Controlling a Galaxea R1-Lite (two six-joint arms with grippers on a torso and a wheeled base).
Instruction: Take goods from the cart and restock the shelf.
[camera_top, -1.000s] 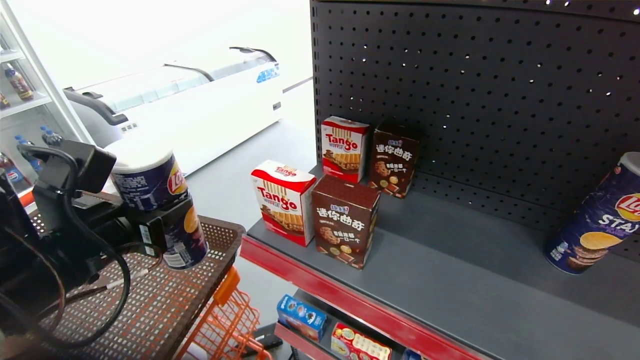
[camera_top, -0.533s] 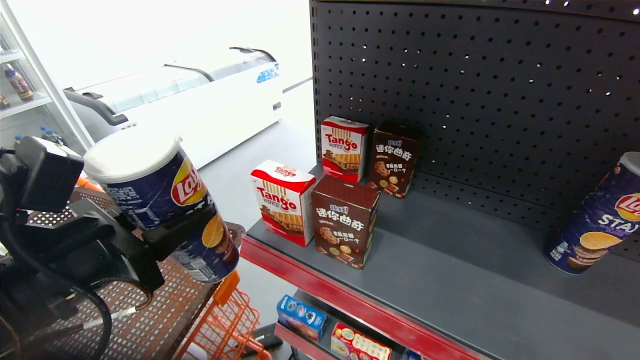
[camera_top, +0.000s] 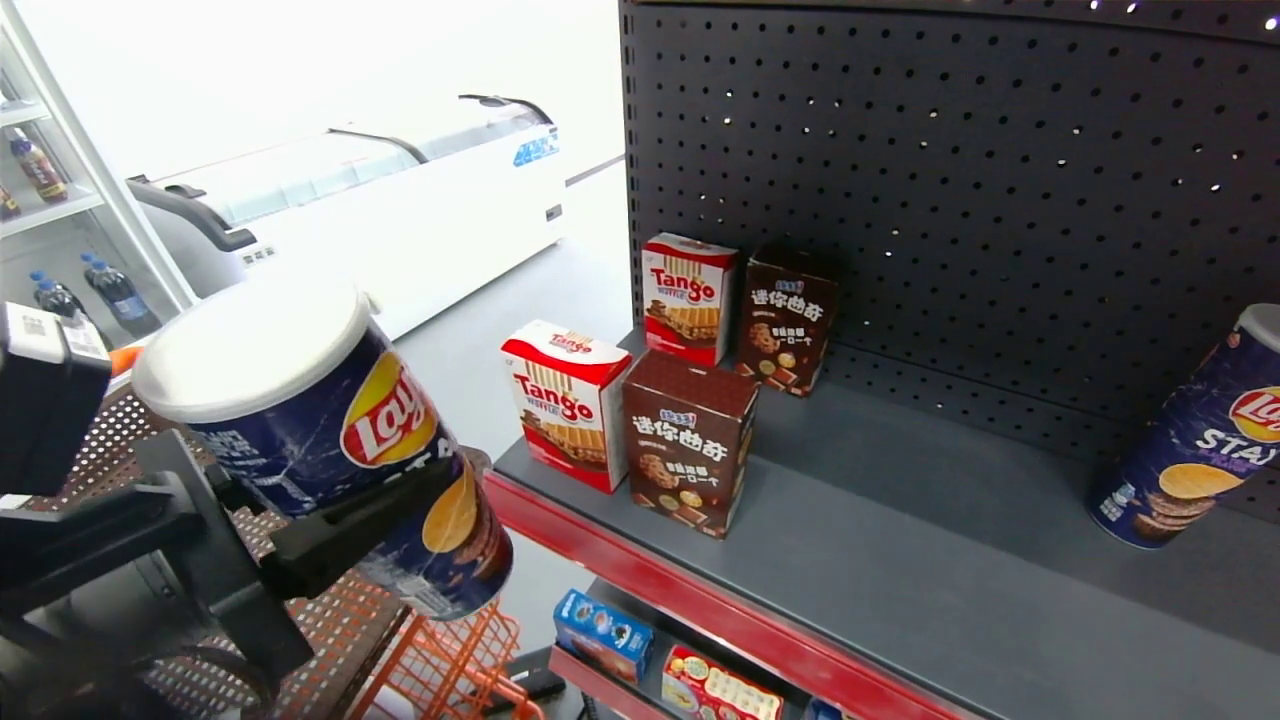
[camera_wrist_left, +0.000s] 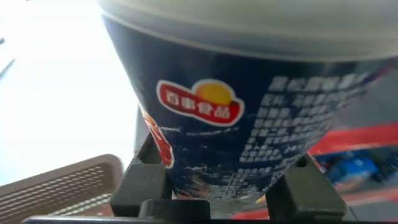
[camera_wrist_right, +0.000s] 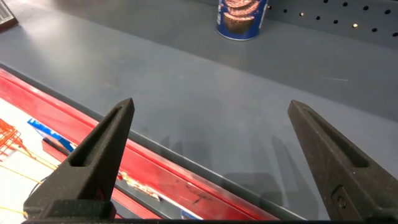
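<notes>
At left of the head view, over the cart (camera_top: 455, 655): left hand (camera_top: 330, 480) (camera_wrist_left: 224, 186) clamped on a chip can (camera_top: 320, 430) (camera_wrist_left: 236, 112), dark blue body, pale lid. One black finger (camera_top: 345, 520) crosses the front of the can's lower half; the wrist view shows a finger on either side of the body. Can is tilted, lid up and toward the robot's left, base down and toward the shelf. It is off the cart's brown perforated basket (camera_top: 110, 440) (camera_wrist_left: 62, 186) and near the red front strip (camera_top: 680, 590) of the shelf (camera_top: 900, 560) (camera_wrist_right: 217, 93), not over the shelf board.

Right hand (camera_wrist_right: 211, 112): jaws spread wide, nothing between them, hanging above the bare grey shelf board close to its red front edge.

Shelf contents:
- second chip can (camera_top: 1190, 450) (camera_wrist_right: 241, 18), same dark blue print, at the right end, standing upright in front of the black pegboard (camera_top: 950, 180).
- two red-and-white wafer boxes, one at the front (camera_top: 565, 400), one at the back (camera_top: 688, 295), both upright at the left end.
- two brown biscuit boxes, front (camera_top: 688, 440) and back (camera_top: 785, 315), each just right of a wafer box.

Middle of the board, between boxes and second can, is open grey surface.

Lower shelf: a blue box (camera_top: 605, 630) and a colourful pack (camera_top: 720, 690).

Behind the cart: white chest freezer (camera_top: 400, 210).
</notes>
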